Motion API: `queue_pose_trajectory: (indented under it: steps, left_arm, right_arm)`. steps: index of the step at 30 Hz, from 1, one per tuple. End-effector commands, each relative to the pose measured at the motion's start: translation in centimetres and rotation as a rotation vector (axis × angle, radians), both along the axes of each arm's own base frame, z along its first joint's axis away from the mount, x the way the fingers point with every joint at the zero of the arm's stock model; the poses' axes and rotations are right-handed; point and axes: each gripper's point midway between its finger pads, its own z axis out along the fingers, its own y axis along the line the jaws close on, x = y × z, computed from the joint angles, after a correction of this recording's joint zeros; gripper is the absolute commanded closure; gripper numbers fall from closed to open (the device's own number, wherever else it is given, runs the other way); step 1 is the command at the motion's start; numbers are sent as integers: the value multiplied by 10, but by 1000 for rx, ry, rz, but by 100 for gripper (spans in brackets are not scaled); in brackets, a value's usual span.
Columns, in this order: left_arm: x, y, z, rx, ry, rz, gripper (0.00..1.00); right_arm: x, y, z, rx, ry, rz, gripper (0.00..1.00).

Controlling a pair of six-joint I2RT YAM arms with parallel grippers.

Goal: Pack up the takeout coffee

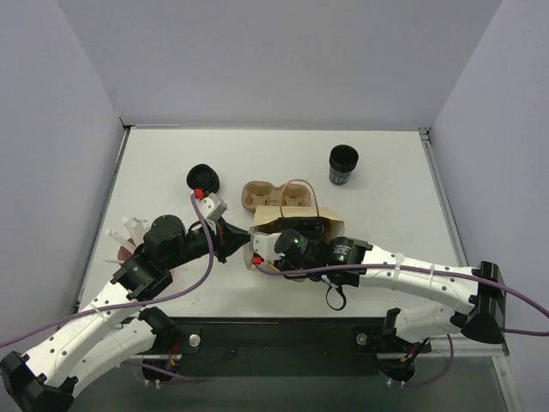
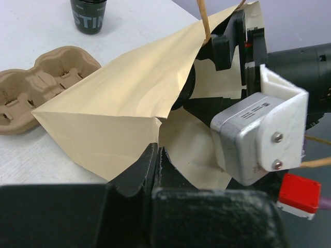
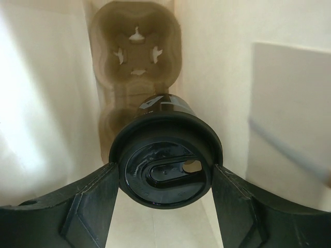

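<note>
- Takeout coffee (image 3: 165, 168): a small black cup, seen from the lid end in the right wrist view. The round black lid is glossy, with a raised rim and an oval recess that has a small sip hole at one end. A strip of the cup's side, bearing pale print, shows just above the lid.
- Location: lower centre of the right wrist frame, inside the paper bag (image 2: 114, 103). From overhead the cup is hidden by the bag and the arm.
- Right tool (image 3: 165, 175): its black fingers (image 3: 93, 206) press the lid from both sides, and it holds the coffee on a wide spread.
- Left tool (image 2: 156, 165): closed tight, pinching the bag's lower rim where the paper folds.
- A brown pulp carrier (image 3: 135, 57) lies deeper in the bag, above the cup in the frame, with its far well vacant. Whether the cup sits in the near well cannot be told.
- Clearance: the cream bag walls run close along both sides of the fingers. The way inward is a narrow lane over the carrier.
- Outside the bag: a second carrier (image 1: 273, 196) touches the bag's upper edge on the counter (image 1: 386, 223). The stack of cups (image 1: 343, 165) stands well apart at the upper right. The stack of lids (image 1: 203, 178) sits to the upper left, near the left arm.
</note>
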Motion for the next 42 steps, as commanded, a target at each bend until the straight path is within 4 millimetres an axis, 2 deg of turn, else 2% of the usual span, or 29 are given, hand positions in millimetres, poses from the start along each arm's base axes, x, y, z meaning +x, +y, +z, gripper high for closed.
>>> queue_pose_trajectory:
  steps: [1,14,16,20,23,28,29,33,37,42]
  left_arm:
    - [1,0,15,-14,-77,-18,100]
    - [2,-5,19,-4,-94,-42,100]
    - [4,-5,22,-5,-99,-39,100]
    - [8,-8,25,-5,-91,-32,100]
    - [11,-11,34,-30,-71,-23,100]
    - [7,-14,36,-100,2,-18,100]
    - [8,-13,43,-126,-17,-9,100]
    - [8,-12,33,-125,0,5,100]
    - [10,-12,32,-122,5,13,100]
    - [11,-11,24,-113,22,20,100]
  right_arm:
    - [8,2,36,10,-57,27,57]
    - [11,-14,46,-4,-22,61,58]
    - [12,-21,43,-20,-7,60,58]
    - [8,-28,19,-59,52,87,58]
    - [14,-31,11,-42,68,62,58]
    - [29,-22,-2,-13,13,77,59]
    - [32,-21,-3,-9,12,75,59]
    - [43,-23,-9,-10,-2,66,59]
    - [45,-23,-18,-24,12,74,59]
    - [51,-15,-21,-12,7,82,59]
